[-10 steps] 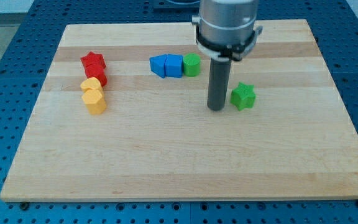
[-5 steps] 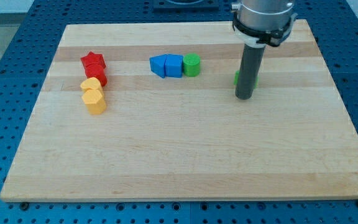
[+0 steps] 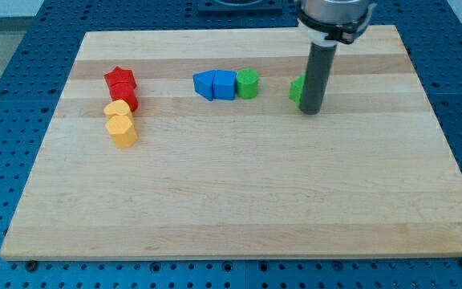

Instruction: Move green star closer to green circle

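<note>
Bench (image 3: 239, 209) foreground carries no blocks. No claw is fitted; my tip (image 3: 310, 111) is a bare rod end holding nothing. Green star (image 3: 296, 89) lies touching the rod's left side, mostly hidden behind it. Green circle (image 3: 247, 83) sits further left, near but apart, beside two blue blocks (image 3: 215, 84). Judgement: the star lies between tip and circle, so a leftward push closes the gap.

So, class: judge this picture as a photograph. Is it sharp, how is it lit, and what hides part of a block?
Camera view: sharp throughout, evenly lit, only soft short shadows beside the blocks, no glare on the wooden board; the rod hides most of the green star, with my tip at its right edge; the green circle shows fully.
</note>
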Action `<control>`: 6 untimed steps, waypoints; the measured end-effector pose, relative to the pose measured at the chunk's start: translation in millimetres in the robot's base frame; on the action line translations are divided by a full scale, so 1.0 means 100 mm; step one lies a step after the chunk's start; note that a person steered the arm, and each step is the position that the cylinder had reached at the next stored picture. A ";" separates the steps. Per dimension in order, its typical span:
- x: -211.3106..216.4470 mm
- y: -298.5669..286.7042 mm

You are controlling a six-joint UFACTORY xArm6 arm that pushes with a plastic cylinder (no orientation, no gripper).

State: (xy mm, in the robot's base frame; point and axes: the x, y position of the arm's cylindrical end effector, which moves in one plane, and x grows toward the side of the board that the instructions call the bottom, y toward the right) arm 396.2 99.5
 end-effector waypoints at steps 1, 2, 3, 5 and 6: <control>0.06 0.03; 0.09 0.42; -0.13 0.55; -0.20 -0.13; -0.20 -0.20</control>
State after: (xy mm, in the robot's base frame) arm 376.3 79.9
